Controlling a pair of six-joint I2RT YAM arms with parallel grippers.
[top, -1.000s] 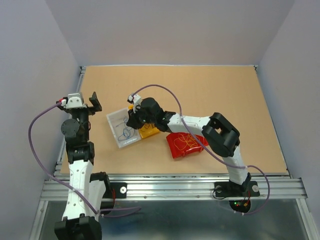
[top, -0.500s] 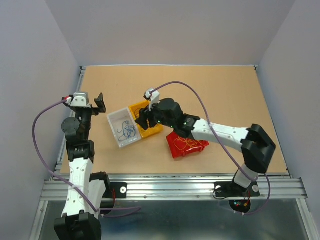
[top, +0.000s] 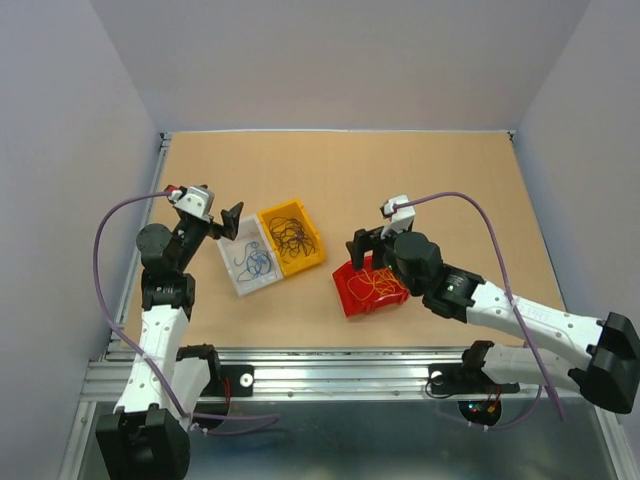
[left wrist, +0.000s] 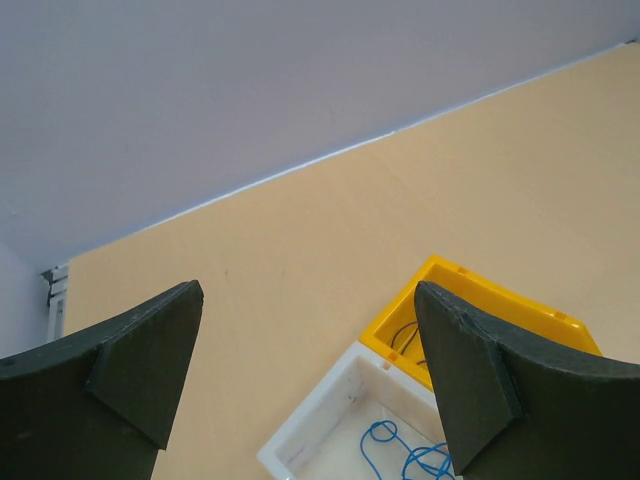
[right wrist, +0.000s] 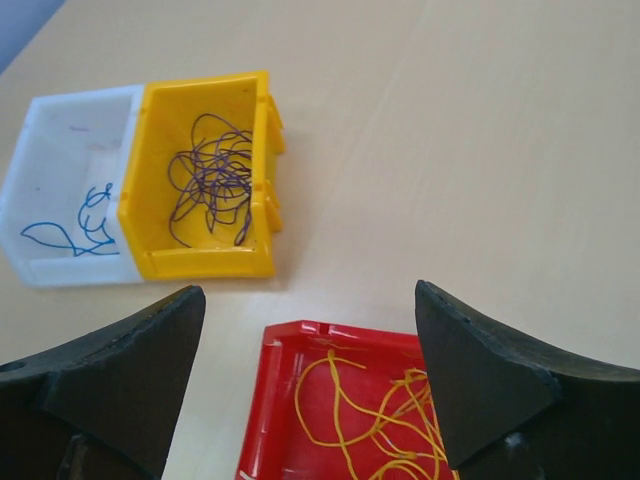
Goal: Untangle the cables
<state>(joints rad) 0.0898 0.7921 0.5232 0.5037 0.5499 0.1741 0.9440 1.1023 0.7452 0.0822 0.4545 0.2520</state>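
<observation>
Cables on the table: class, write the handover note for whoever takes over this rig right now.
Grippers: the left gripper is open and empty, near the white bin. The right gripper is open and empty, above the red bin.
Where: blue cables lie in the white bin, dark cables in the yellow bin beside it, yellow-orange cables in the red bin, which sits apart.
Done: colours appear sorted, one per bin.
Left: each bunch looks loosely looped, so check whether strands need separating.
</observation>
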